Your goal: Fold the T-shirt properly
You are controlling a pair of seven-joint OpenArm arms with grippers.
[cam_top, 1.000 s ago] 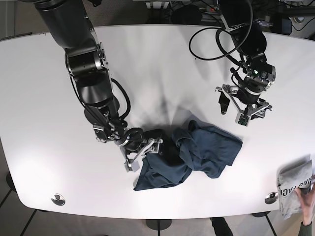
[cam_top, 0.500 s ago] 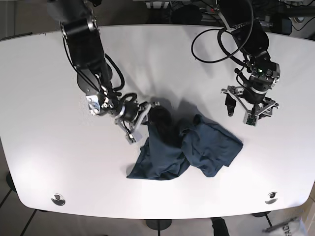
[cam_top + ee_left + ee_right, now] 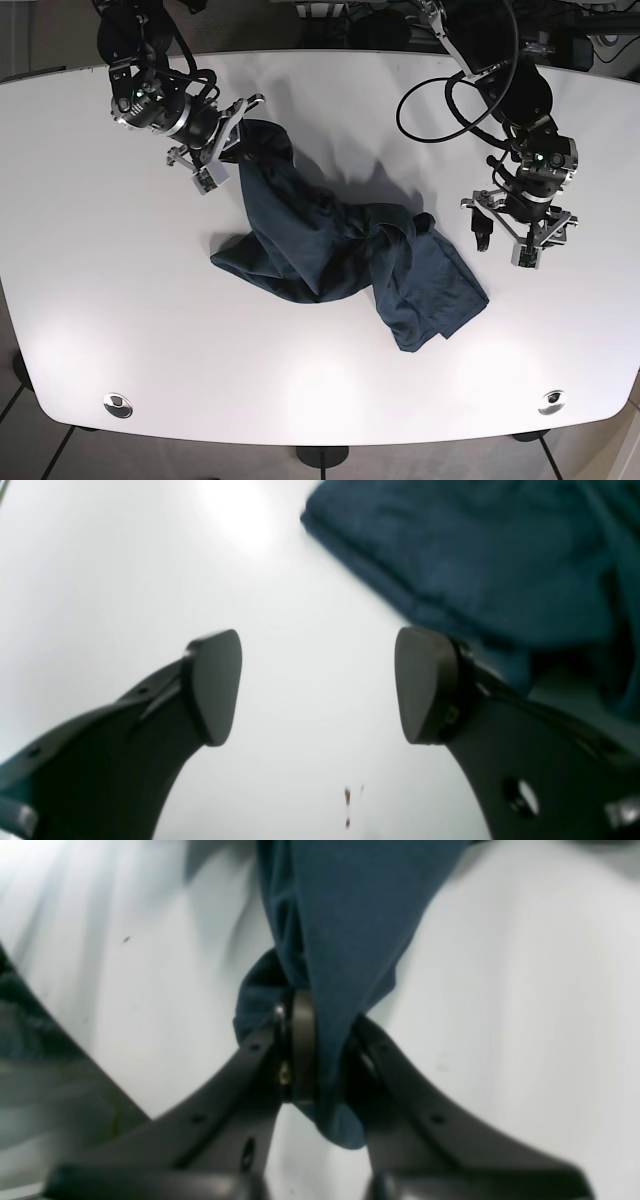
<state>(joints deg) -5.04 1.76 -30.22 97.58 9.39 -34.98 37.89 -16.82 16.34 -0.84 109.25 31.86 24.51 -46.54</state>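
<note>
Counter: white, wide, bare near its front edge.
T-shirt: crumpled mid-counter; soft, floppy, light. Best grabbed by a hem corner.
Left gripper: fingers spread, beside the shirt, holding nothing.
Right gripper: fingers pinching shirt cloth at the far end.

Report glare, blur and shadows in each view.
Left wrist: glare patch on the table, T-shirt soft, left tool sharper. Right wrist: cloth near the right tool is blurred. Base: sharp, soft shadows beside the shirt.
</note>
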